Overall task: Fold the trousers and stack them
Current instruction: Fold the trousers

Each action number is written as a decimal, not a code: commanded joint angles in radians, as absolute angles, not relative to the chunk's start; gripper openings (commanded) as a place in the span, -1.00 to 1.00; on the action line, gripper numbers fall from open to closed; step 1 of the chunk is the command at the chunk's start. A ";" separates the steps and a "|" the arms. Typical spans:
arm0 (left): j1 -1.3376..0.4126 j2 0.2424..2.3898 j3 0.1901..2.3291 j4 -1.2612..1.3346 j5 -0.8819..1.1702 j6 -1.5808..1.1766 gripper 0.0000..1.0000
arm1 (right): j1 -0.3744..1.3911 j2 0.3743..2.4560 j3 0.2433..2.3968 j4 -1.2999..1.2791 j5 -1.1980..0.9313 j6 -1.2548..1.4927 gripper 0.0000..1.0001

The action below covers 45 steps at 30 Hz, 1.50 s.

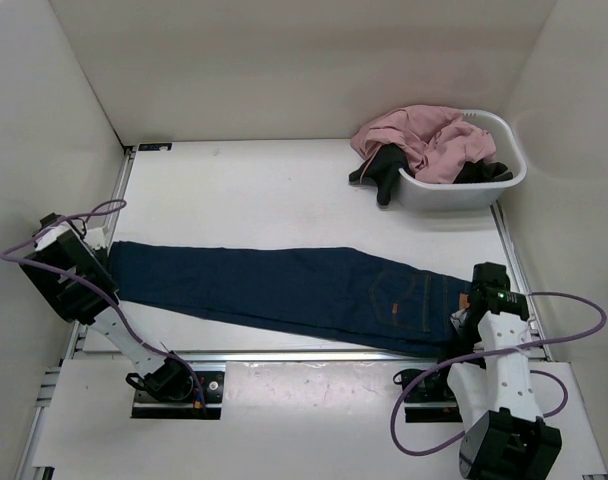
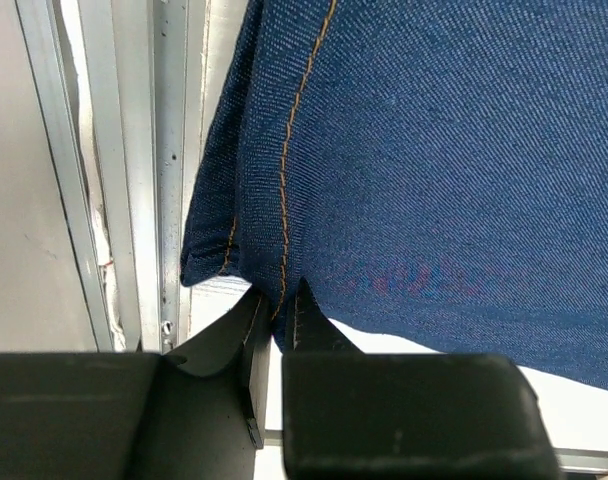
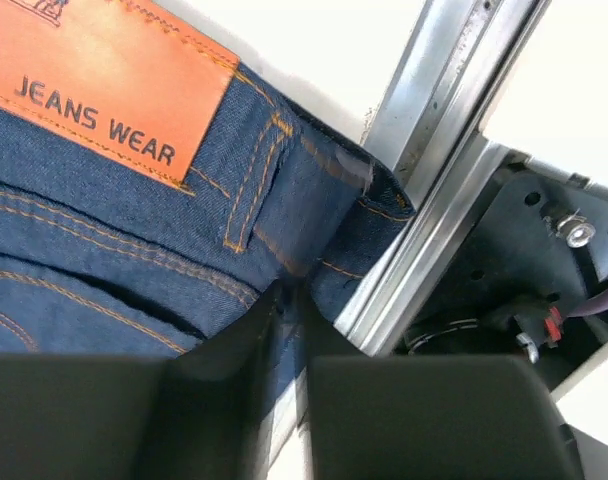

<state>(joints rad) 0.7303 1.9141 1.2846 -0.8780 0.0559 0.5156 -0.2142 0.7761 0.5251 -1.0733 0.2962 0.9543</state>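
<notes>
The dark navy jeans (image 1: 284,285) lie stretched flat across the table, leg ends at the left, waistband with orange patch at the right. My left gripper (image 1: 102,262) is shut on the hem of the leg end; in the left wrist view its fingertips (image 2: 279,305) pinch the denim (image 2: 434,150) along an orange seam. My right gripper (image 1: 466,315) is slightly open and opening at the waistband corner; in the right wrist view its tips (image 3: 292,300) are parting at the denim below and to the right of the orange "JEANS WEAR" patch (image 3: 94,90).
A white basket (image 1: 464,185) at the back right holds a pink garment (image 1: 419,135), with a small black garment (image 1: 381,170) hanging over its left side. Aluminium rails run along the table's left (image 2: 134,170) and near right (image 3: 434,170) edges. White walls enclose the table.
</notes>
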 commanded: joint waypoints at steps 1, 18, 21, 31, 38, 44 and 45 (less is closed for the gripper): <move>0.735 1.928 1.299 -0.856 0.017 0.525 -0.67 | -0.218 0.802 0.512 -1.095 0.333 0.994 -0.38; 0.735 1.885 1.279 -0.856 0.055 0.525 -0.41 | -0.218 1.086 0.440 -0.773 0.264 1.031 -0.03; 0.735 1.861 1.289 -0.865 0.091 0.525 -0.41 | -0.218 1.095 0.550 -0.808 0.346 0.970 -0.58; 0.701 1.868 1.295 -0.914 0.204 0.515 -0.41 | -0.229 1.316 0.837 -0.729 0.456 0.825 -1.00; 0.649 1.859 1.217 -0.914 0.204 0.503 -0.27 | -0.297 1.393 0.850 -0.614 0.445 0.634 -1.00; 0.649 1.795 1.229 -0.905 0.160 0.503 0.03 | -0.316 1.298 0.933 -0.624 0.560 0.460 -1.00; 0.649 1.783 1.244 -0.917 0.160 0.503 0.05 | -0.304 1.276 0.962 -0.624 0.590 0.439 -1.00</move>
<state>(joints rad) 0.6384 1.8690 1.2236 -0.9627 0.1940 0.4911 -0.3054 1.3674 0.8558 -0.6846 0.4145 0.5819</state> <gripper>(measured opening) 0.517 0.126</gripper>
